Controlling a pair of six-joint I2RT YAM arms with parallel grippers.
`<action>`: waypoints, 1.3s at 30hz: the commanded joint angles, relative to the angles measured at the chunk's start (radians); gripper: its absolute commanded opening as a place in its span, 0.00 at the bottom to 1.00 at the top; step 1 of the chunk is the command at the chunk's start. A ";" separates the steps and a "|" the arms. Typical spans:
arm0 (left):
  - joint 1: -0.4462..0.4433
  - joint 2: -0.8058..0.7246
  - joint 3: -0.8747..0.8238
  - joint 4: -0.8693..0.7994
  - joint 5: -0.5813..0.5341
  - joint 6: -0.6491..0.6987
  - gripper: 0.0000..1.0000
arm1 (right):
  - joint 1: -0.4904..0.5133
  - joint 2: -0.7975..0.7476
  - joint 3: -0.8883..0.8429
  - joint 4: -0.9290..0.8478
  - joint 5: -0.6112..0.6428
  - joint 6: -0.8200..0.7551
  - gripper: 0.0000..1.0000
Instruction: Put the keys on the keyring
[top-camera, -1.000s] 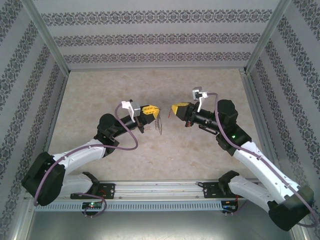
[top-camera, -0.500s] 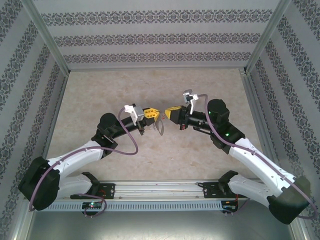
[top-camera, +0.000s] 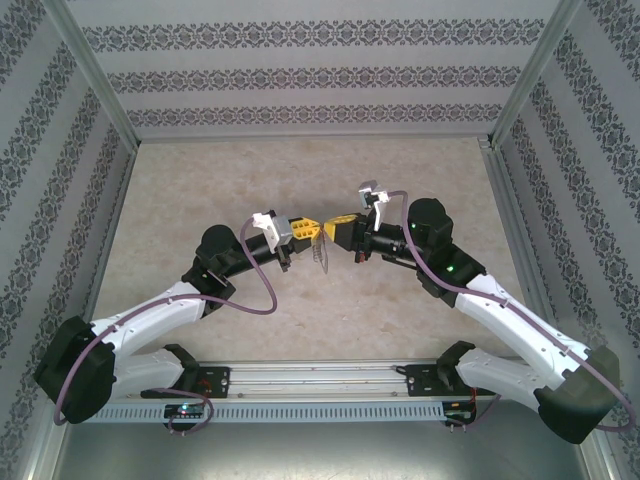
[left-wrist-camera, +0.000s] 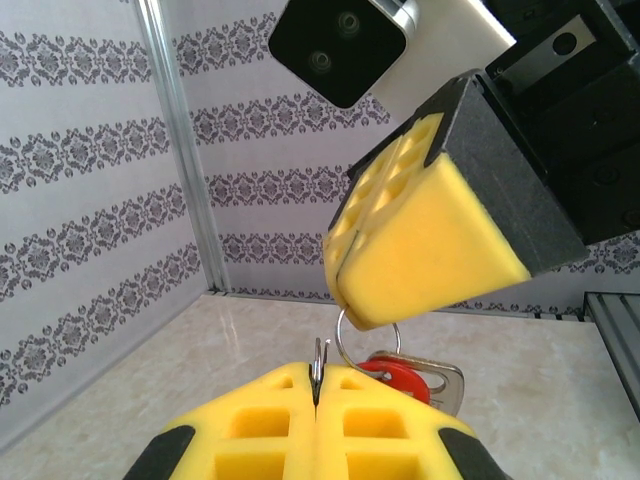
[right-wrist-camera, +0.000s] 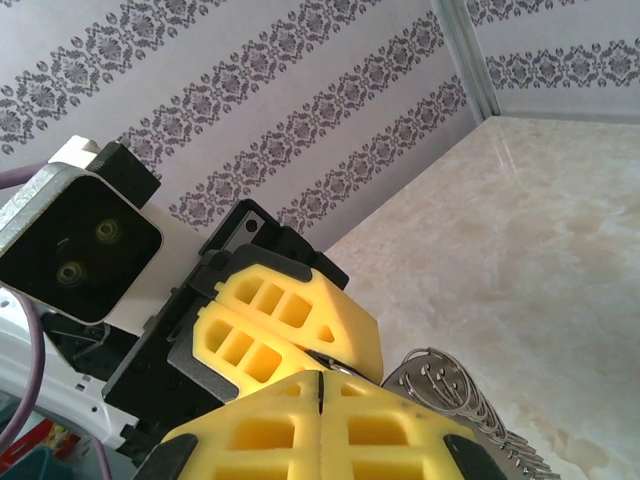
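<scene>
My left gripper and right gripper meet tip to tip above the middle of the table. The left gripper is shut on the keyring, whose thin metal edge sticks up between its yellow pads. In the right wrist view the keyring hangs below as a grey plate with a row of small rings. The right gripper is shut on a wire loop. From that loop hang the keys: a red tag and a silver key. The loop sits right beside the keyring's edge.
The beige table stretches out below both arms. Patterned walls and metal corner posts enclose it. The arms' base rail runs along the near edge.
The right gripper has moved left toward the left gripper, closing the gap between them. The left gripper has stayed almost in place. Both stay shut on their loads.
</scene>
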 joint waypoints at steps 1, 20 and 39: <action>-0.023 -0.013 0.027 0.006 0.010 0.022 0.00 | 0.013 0.004 0.033 0.009 0.032 -0.029 0.00; -0.033 -0.037 0.007 0.077 -0.031 0.007 0.00 | -0.057 0.020 -0.030 0.010 0.050 -0.014 0.00; -0.034 -0.017 -0.014 0.188 -0.068 -0.056 0.00 | -0.050 0.062 -0.035 0.028 -0.013 0.008 0.00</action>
